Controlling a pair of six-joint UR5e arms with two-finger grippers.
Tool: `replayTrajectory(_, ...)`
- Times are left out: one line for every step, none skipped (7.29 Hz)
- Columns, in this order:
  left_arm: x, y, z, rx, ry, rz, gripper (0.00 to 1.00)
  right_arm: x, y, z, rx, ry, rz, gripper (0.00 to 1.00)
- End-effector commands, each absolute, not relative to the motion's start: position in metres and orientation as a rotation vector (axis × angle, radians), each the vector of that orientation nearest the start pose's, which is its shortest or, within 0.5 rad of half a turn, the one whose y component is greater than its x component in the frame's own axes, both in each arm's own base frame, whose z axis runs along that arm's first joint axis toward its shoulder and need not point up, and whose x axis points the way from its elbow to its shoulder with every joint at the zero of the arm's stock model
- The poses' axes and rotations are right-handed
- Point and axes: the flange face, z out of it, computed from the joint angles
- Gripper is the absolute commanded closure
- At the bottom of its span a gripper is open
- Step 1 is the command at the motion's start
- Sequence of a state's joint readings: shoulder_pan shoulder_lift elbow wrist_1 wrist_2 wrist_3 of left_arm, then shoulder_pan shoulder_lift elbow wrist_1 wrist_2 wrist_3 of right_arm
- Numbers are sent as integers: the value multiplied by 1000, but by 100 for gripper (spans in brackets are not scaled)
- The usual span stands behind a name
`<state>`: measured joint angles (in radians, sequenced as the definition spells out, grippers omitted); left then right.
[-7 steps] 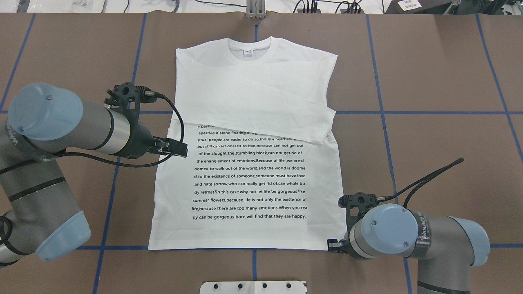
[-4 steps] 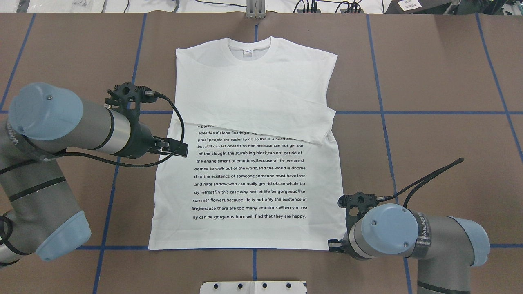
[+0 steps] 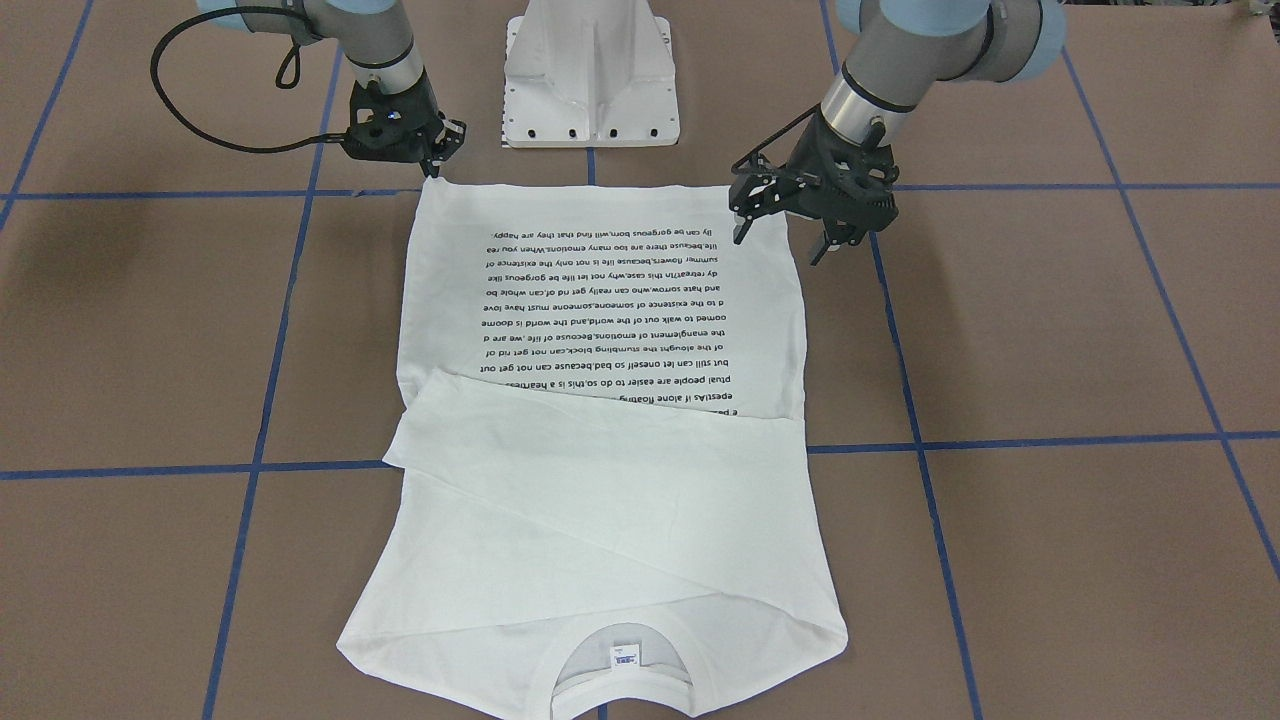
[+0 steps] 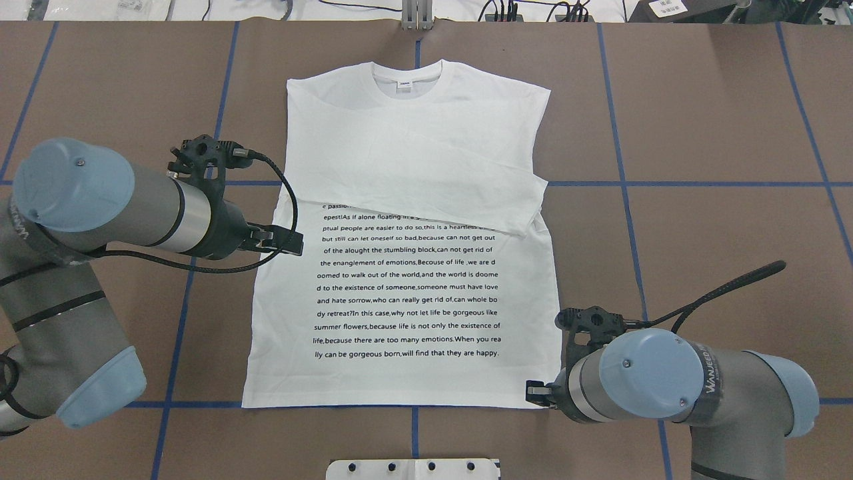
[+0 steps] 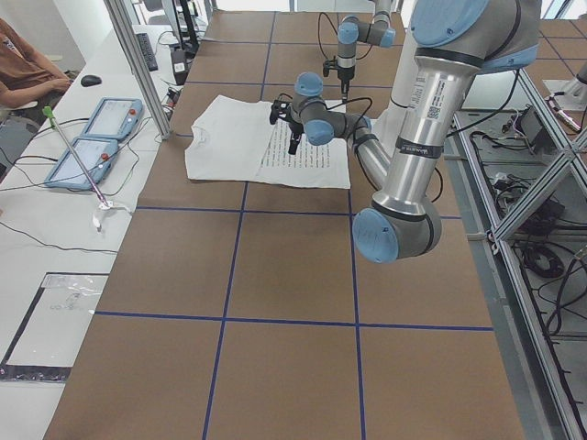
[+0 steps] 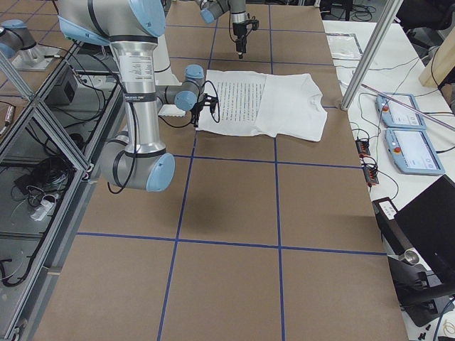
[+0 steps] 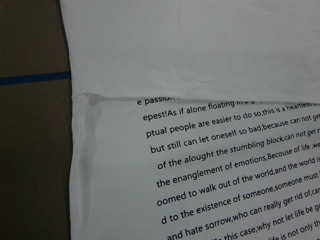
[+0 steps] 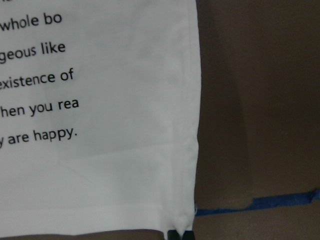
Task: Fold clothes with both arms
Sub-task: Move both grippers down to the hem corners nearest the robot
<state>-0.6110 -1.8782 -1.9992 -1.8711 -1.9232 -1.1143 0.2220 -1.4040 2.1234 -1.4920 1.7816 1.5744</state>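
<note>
At the shirt's (image 4: 413, 373) hem corner the right gripper (image 3: 435, 168) is down low; it is clamped on the cloth. Partway up the shirt's opposite edge, the left gripper (image 3: 780, 245) hovers, fingers spread, holding nothing. Shirt's flat, 2 sleeves tucked in. Best bet: pinch both hem corners level, lift evenly toward the collar (image 4: 406, 72). The table (image 4: 700, 120) runs wide past both edges, so there's room.

right gripper (image 4: 535, 391) shifted — slightly, toward shirt (image 4: 406, 293)
</note>
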Motion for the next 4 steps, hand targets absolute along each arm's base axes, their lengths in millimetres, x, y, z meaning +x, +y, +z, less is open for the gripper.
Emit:
replayTrajectory(420, -364, 281, 158, 1025, -58, 0, -459, -233, 301, -104, -855, 175, 100)
replayTrajectory(434, -342, 295, 119, 1002, -77, 0, -453, -245, 301, -92, -856, 195, 100)
replayTrajectory(443, -324, 312, 82, 973, -92, 0, -449, -252, 301, -84, -857, 211, 100)
replayTrajectory(449, -308, 331, 62, 937, -87, 0, -448, -253, 302, -81, -856, 214, 100)
